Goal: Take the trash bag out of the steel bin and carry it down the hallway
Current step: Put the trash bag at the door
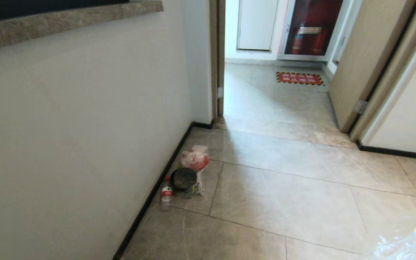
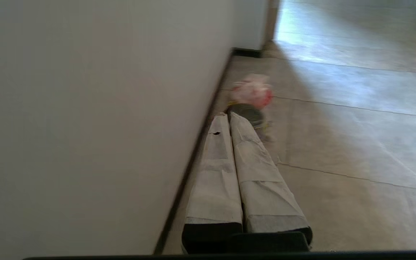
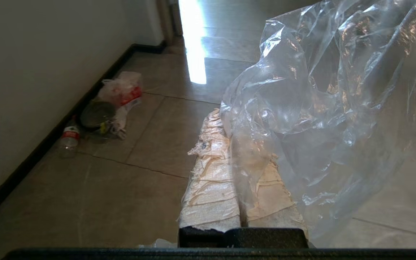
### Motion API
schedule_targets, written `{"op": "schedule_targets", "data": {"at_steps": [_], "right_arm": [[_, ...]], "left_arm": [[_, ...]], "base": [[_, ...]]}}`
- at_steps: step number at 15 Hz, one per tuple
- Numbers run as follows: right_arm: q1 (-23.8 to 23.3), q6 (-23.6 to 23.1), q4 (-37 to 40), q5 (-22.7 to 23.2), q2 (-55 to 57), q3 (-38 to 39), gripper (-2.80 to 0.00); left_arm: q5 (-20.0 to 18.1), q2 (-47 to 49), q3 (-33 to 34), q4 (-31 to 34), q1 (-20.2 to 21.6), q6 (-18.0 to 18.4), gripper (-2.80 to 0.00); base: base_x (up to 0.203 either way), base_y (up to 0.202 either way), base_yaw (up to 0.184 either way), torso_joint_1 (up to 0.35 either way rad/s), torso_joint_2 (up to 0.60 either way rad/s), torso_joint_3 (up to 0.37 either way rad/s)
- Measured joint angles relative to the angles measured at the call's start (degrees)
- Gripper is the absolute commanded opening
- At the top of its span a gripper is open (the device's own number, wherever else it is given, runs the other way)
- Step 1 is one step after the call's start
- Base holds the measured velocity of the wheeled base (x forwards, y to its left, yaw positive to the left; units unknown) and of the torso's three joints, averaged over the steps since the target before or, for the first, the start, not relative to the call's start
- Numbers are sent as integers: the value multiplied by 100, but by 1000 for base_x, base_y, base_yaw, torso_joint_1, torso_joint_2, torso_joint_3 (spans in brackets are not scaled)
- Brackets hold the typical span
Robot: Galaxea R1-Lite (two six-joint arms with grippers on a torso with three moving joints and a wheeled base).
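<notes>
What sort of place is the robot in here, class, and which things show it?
Probably a corridor inside a building: a tiled floor along a white wall, a doorway, and fire extinguishers in a wall cabinet beyond.

Indoor hallway of apartment or office building, not lived-in room. Glossy beige-grey marble-look floor tiles, plain white wall on left with black baseboard. Far end: open doorway, fire-extinguisher cabinet with red cylinders behind glass, red hazard-striped floor mat before it. Tan door ajar on right. Litter against left wall: plastic bottle, dark round container, small red-and-white bag.
</notes>
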Motion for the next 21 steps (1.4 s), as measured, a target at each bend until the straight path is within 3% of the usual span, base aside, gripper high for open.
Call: {"op": "schedule_targets", "data": {"at_steps": [21], "right_arm": [[2, 5, 1, 6, 0, 0, -280]], "left_arm": [[-5, 0, 0, 7, 0, -2, -280]], "base": [[1, -8, 172, 2, 2, 3]]}}
